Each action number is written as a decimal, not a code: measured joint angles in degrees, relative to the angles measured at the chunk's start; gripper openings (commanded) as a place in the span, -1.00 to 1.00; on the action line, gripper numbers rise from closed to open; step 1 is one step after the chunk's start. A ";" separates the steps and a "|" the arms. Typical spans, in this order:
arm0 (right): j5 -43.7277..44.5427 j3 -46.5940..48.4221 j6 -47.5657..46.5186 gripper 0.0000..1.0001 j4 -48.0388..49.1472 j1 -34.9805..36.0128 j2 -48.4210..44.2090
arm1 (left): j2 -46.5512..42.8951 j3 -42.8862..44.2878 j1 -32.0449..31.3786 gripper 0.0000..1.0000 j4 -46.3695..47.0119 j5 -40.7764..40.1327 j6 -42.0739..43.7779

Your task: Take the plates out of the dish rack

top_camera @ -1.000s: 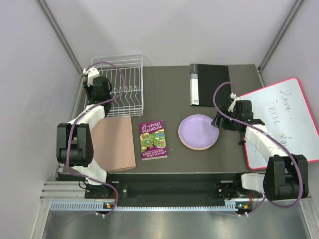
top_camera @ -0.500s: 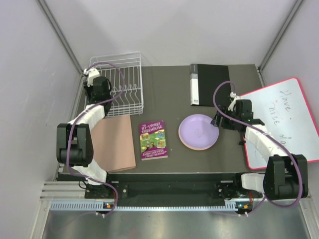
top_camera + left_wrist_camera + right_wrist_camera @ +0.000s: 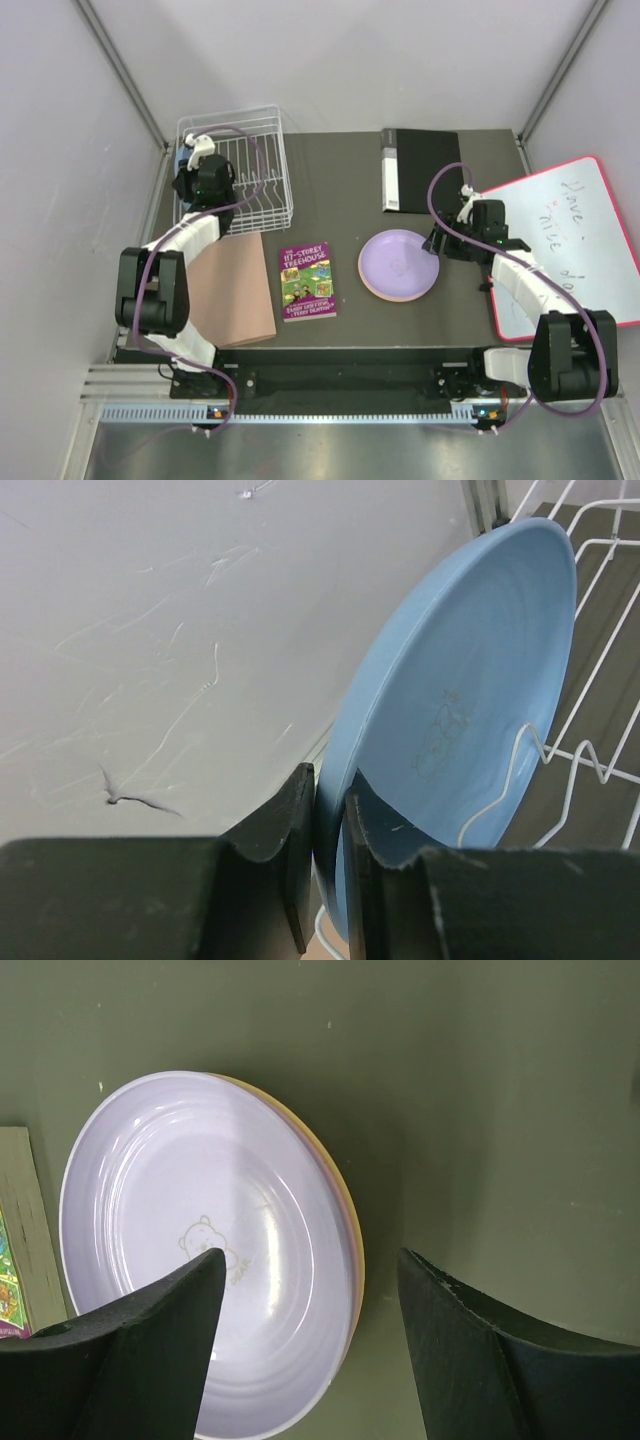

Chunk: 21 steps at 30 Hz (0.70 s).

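The light blue plate (image 3: 470, 700) stands on edge at the left end of the white wire dish rack (image 3: 255, 175), against the prongs (image 3: 590, 750). My left gripper (image 3: 330, 780) is shut on its lower rim, one finger on each face. In the top view the left gripper (image 3: 203, 165) is over the rack's left end and only a sliver of blue (image 3: 183, 158) shows beside it. The purple plate (image 3: 398, 263) lies on top of a stack on the table, with a pink rim (image 3: 400, 299) and a yellow-orange rim (image 3: 340, 1185) beneath. My right gripper (image 3: 310, 1260) is open and empty above the stack's right edge.
A purple-covered book (image 3: 307, 280) lies left of the stack. A tan mat (image 3: 235, 290) lies in front of the rack. A black binder (image 3: 418, 170) is at the back. A red-edged whiteboard (image 3: 565, 245) is at the right. The left wall (image 3: 150, 630) is close behind the blue plate.
My left gripper has risen a little at the rack's left end with the blue plate in it, and the rack has shifted slightly. The right arm has not moved.
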 measured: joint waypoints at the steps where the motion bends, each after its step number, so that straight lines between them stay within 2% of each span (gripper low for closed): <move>1: 0.00 0.00 0.00 0.39 0.00 0.00 0.00 | -0.35 -0.20 -0.66 -1.00 0.37 -0.37 0.96; 7: 0.02 0.00 0.00 0.39 -0.07 0.00 -0.76 | -2.86 -0.46 -3.96 -1.00 2.86 -1.70 6.99; 12: 0.02 -0.02 0.00 0.40 -0.09 0.00 -2.86 | -3.06 -0.50 -4.31 -1.00 5.20 -1.86 10.91; 21: 0.04 -0.09 -0.02 0.39 -0.28 0.00 -4.31 | 0.52 -0.81 -4.09 -1.00 8.48 -2.45 12.50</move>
